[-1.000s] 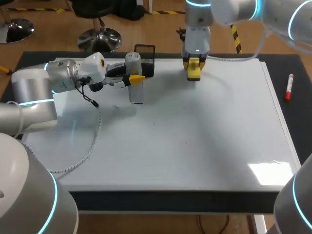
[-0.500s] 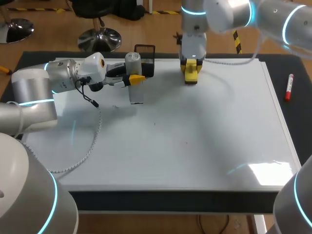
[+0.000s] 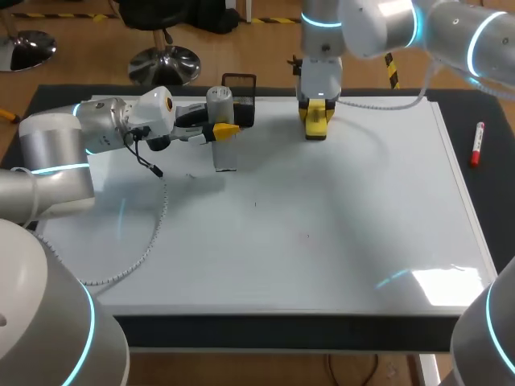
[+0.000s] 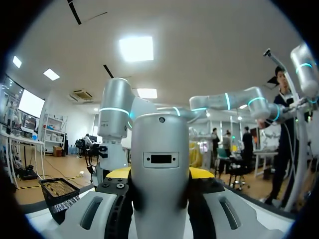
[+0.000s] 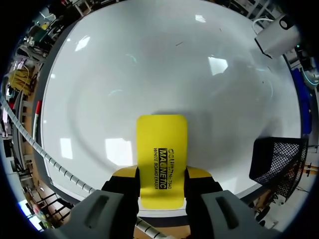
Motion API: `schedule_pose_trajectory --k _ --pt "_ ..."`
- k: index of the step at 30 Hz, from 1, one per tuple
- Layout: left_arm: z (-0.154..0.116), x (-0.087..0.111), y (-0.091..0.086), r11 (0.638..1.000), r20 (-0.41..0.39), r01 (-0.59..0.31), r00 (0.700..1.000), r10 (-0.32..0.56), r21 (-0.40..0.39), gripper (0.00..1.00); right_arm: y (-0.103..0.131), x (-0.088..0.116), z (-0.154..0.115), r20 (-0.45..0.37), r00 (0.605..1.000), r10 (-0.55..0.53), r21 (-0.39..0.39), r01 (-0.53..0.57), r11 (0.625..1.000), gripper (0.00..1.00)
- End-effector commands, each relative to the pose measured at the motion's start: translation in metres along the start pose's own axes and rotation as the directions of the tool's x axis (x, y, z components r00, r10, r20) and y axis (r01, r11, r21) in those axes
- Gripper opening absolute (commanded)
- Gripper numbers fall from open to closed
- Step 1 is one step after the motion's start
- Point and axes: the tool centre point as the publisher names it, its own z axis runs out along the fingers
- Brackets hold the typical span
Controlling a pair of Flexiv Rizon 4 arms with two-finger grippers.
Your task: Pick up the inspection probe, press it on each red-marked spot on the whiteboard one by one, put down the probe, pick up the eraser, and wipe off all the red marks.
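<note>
1. Head view, left arm. The left fingers (image 3: 224,130) lie level, clamped from two sides on the inspection probe (image 3: 219,100), which stands upright over the far-left part of the whiteboard (image 3: 362,217). Held like that, its lower end points down at the board, ready for pressing. I cannot tell whether it touches the board.
2. Head view, right arm. The right fingers (image 3: 316,112) point down, clamped on the yellow eraser (image 3: 316,122) at the board's far edge near the middle. The hand has lowered it onto the board and is about to let it go, well apart from the probe.
3. Head view, other things. A black mesh basket (image 3: 239,83) stands just behind the probe. A red marker (image 3: 476,143) lies on the dark desk (image 3: 483,104), off the board's right side. A few small specks (image 3: 256,203) show mid-board, too small to tell as red.
4. Left wrist view. The probe (image 4: 160,164) is a smooth silver-grey cylinder with a small dark rectangular slot and a tiny hole above it. It fills the gap between the fingers, with a yellow tip (image 4: 117,173) showing at either side. The basket (image 4: 57,191) stands beside it.
5. Right wrist view. The eraser (image 5: 162,154) is a flat yellow block with rounded corners and black print. It is gripped on both long sides and juts ahead of the fingers over the glossy whiteboard (image 5: 149,64). The basket (image 5: 274,162) is off to one side and the marker (image 5: 36,112) to the other.
</note>
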Motion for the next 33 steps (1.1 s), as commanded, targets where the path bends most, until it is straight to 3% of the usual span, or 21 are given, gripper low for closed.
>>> schedule_pose_trajectory --k 1,2,4,14,25,33 --pt "0.000 0.001 -0.001 1.000 0.002 -0.002 1.000 0.002 0.000 0.00 -0.003 0.000 0.002 -0.009 1.000 -0.007 -0.004 0.007 1.000 0.39" --pt "0.000 0.001 -0.001 1.000 0.002 -0.002 1.000 0.002 0.000 0.00 -0.003 0.000 0.002 -0.009 1.000 -0.009 -0.004 0.009 1.000 0.43" --pt "0.000 0.001 -0.001 1.000 0.002 -0.002 1.000 0.002 0.000 0.00 -0.003 0.000 0.001 -0.008 1.000 -0.005 -0.004 0.005 1.000 1.00" --pt "0.000 0.001 -0.001 1.000 0.002 -0.002 1.000 0.002 0.000 0.00 0.002 0.009 -0.015 0.030 0.999 0.040 -0.002 -0.040 0.999 1.00" --pt "0.000 0.001 -0.001 1.000 0.002 -0.002 1.000 0.002 0.000 0.00 0.022 0.021 -0.067 0.096 0.992 0.086 0.043 -0.091 0.995 1.00" --pt "0.000 0.001 -0.001 1.000 0.002 -0.002 1.000 0.002 0.000 0.00 0.026 0.045 -0.105 0.176 0.957 0.232 0.042 -0.243 0.969 1.00"
